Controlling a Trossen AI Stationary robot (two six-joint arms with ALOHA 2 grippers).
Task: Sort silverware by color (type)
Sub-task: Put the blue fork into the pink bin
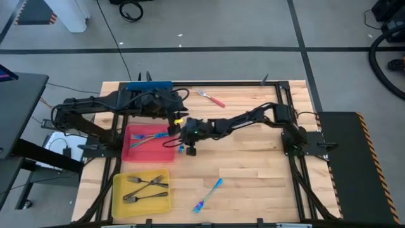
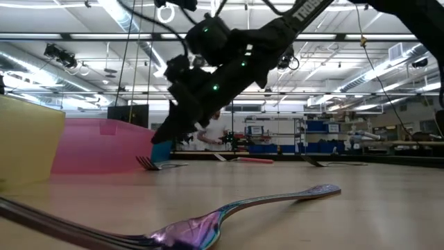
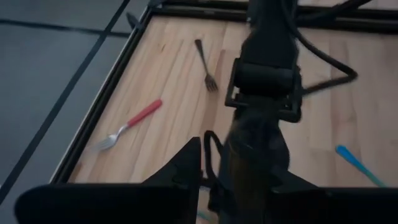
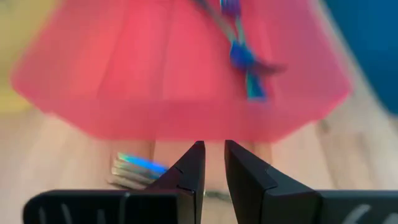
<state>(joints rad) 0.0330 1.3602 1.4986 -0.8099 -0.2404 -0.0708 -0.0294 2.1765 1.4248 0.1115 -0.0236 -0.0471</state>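
Table: pale wood [image 1: 253,164] inside a dark frame, with a big workshop hall behind it.
Right gripper [image 4: 213,163]: it hung low over the wood, just before the near wall of the red tray [image 4: 124,93]. Its fingers stood a little apart, with a narrow gap, and pinched nothing.
Fork [image 4: 134,169]: it lay flat on the wood, just beside the right fingertips, between them and the red tray wall.
Left gripper [image 1: 174,119]: it hovered close behind the right gripper, at the far corner of the red tray. Its fingers were a little apart.
Red tray content: blue-handled pieces [image 1: 152,137], just beyond the right gripper.
Yellow tray [image 1: 120,201]: well apart from both grippers, with dark forks [image 1: 142,189] inside.
Red-handled fork [image 1: 212,98]: on bare wood, beyond the left gripper.
Blue-handled piece [image 1: 207,196]: alone on the wood, well apart from the right gripper.
Blue tray [image 1: 149,85]: at the table edge, behind the left arm.
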